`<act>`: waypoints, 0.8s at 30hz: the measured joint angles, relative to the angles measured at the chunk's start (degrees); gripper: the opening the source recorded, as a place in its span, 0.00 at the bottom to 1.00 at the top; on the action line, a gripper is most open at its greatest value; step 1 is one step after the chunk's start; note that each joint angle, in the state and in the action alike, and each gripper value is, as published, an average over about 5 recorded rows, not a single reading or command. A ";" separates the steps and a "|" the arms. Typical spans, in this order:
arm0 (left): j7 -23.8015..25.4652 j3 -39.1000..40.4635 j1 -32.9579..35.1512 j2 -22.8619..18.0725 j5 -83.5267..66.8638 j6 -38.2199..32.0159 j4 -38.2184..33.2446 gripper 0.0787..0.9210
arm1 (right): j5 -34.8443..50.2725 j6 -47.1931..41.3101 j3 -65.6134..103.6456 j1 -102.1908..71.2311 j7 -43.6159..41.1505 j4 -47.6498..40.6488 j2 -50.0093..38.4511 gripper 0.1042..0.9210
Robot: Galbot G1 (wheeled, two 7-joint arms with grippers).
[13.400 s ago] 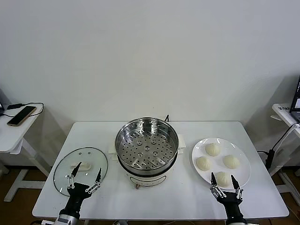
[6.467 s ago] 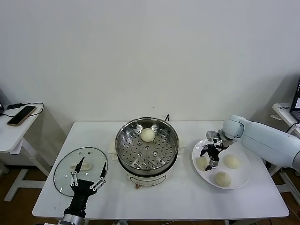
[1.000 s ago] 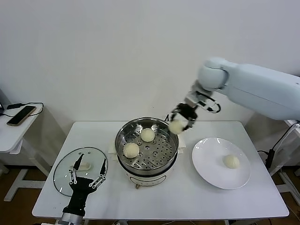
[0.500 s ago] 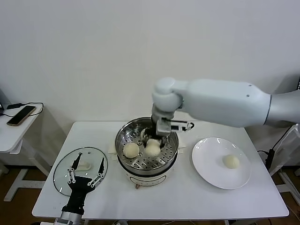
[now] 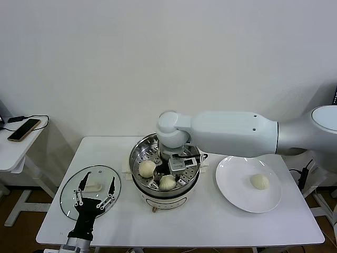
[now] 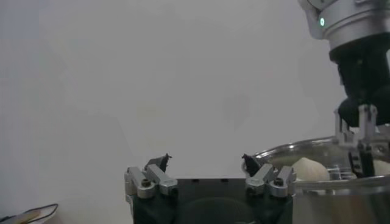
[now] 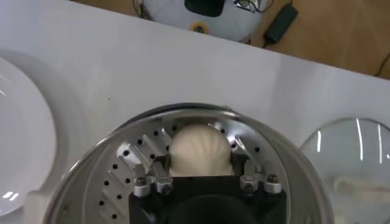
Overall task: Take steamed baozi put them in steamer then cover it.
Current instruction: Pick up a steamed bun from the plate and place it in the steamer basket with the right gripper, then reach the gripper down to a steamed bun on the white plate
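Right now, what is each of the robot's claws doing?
Left gripper: open, empty, hovering over the glass lid.
Right gripper: down inside the steamer, opening to let go of a baozi.

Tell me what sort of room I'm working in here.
Probably a lab or test room staged as a kitchen task: a bare white wall, a plain white table with the steamer, and a side desk with a phone.
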 measured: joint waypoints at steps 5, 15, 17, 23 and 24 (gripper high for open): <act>-0.05 -0.12 -0.21 -0.05 -0.09 0.01 0.04 0.88 | -1.59 0.20 0.90 -0.38 0.26 -0.24 -0.13 0.87; -0.06 -0.05 -0.43 0.17 -0.10 0.26 -0.06 0.88 | 0.12 -2.32 6.16 1.50 -1.26 -2.66 -4.52 0.88; -0.06 0.05 -0.47 0.23 -0.10 0.32 -0.10 0.88 | 2.47 -4.66 6.79 2.36 -1.86 -3.87 -6.45 0.88; -0.01 0.53 -0.52 0.32 -0.01 0.42 -0.22 0.88 | 11.13 -14.70 7.59 4.09 -4.05 -10.44 -13.05 0.88; 0.00 0.58 -0.51 0.32 0.01 0.43 -0.25 0.88 | 12.29 -16.29 7.60 4.13 -4.41 -11.85 -14.12 0.88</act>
